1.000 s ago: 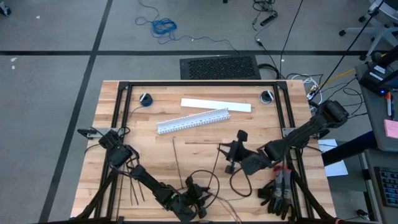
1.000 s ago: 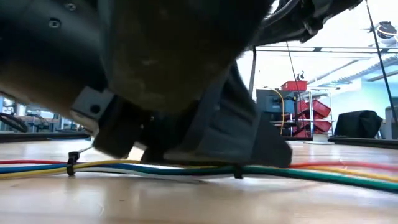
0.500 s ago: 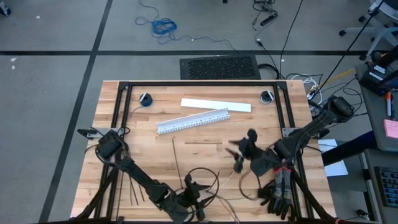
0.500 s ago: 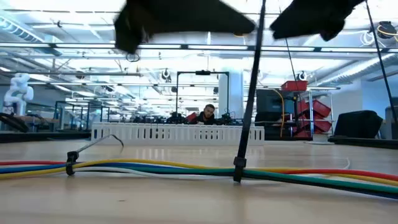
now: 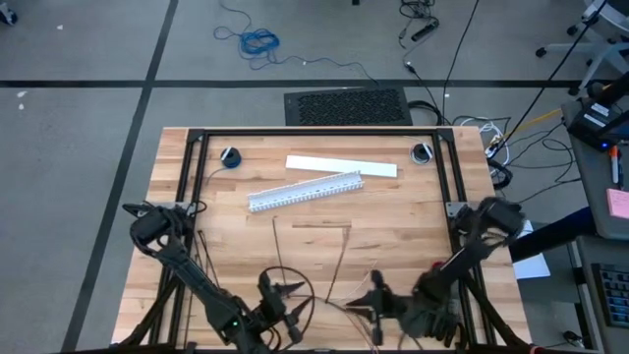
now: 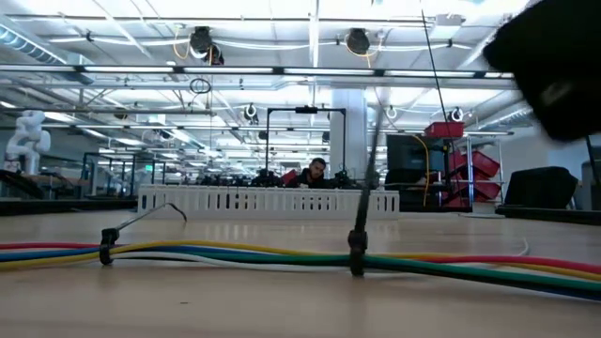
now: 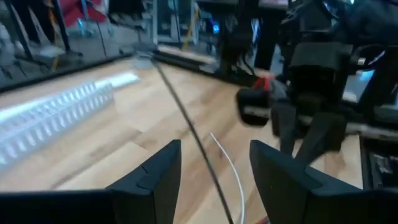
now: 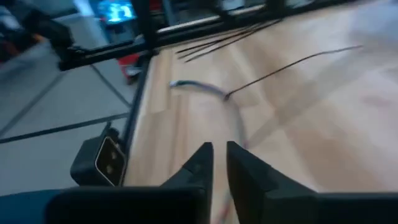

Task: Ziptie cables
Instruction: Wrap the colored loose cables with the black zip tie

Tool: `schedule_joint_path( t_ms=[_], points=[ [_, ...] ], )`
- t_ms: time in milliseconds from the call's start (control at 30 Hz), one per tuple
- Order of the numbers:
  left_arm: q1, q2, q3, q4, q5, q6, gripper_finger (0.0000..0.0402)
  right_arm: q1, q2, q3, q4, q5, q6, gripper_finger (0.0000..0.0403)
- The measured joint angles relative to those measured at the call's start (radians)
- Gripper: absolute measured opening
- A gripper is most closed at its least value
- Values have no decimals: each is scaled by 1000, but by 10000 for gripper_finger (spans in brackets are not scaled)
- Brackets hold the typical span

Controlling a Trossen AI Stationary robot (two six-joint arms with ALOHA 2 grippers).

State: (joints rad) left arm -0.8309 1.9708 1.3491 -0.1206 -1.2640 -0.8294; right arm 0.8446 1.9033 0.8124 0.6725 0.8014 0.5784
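Observation:
Red, yellow, blue and green cables (image 6: 235,252) lie along the table's near edge. Two black zipties wrap them. One (image 6: 108,246) has a bent tail, and the other (image 6: 357,252) has a tail that stands up, blurred. My left gripper (image 5: 285,295) hovers open above the near edge. In its wrist view a black ziptie strip (image 7: 186,124) runs between the open fingers (image 7: 155,174) without touching them. My right gripper (image 5: 376,300) is low at the near edge, right of the left one, with its fingers (image 8: 199,165) almost together and nothing visible between them.
A white slotted duct (image 5: 305,192) and a flat white strip (image 5: 341,166) lie at mid-table. Loose zipties (image 5: 279,246) lie on the wood, and more (image 8: 224,37) lie by the black frame rail (image 5: 314,133). A person (image 6: 315,172) sits far behind the table.
My left gripper has lifted off the cables and out of the low view, drifting toward the table's left edge. My right gripper has swung from mid-table to the near edge, sinking and rolling. The ziptie tail on the cables still stands upright and now sways.

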Motion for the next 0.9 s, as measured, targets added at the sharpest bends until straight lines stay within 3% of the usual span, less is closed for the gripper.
schedule_joint_path(
  t_ms=[133,333,567,767,900],
  points=[
    [22,8,0,-4,86,-2,187,-71,141,44,170,-137,-69,3],
    [18,7,0,0,112,-3,187,-140,197,118,14,-149,-36,1],
    [41,97,0,66,169,-4,187,-159,197,133,-123,-82,13,0],
    [92,197,0,174,273,-5,186,-129,170,133,-161,36,-18,0],
    [114,208,0,216,299,-5,186,-119,150,133,-205,36,-9,0]
  ],
)
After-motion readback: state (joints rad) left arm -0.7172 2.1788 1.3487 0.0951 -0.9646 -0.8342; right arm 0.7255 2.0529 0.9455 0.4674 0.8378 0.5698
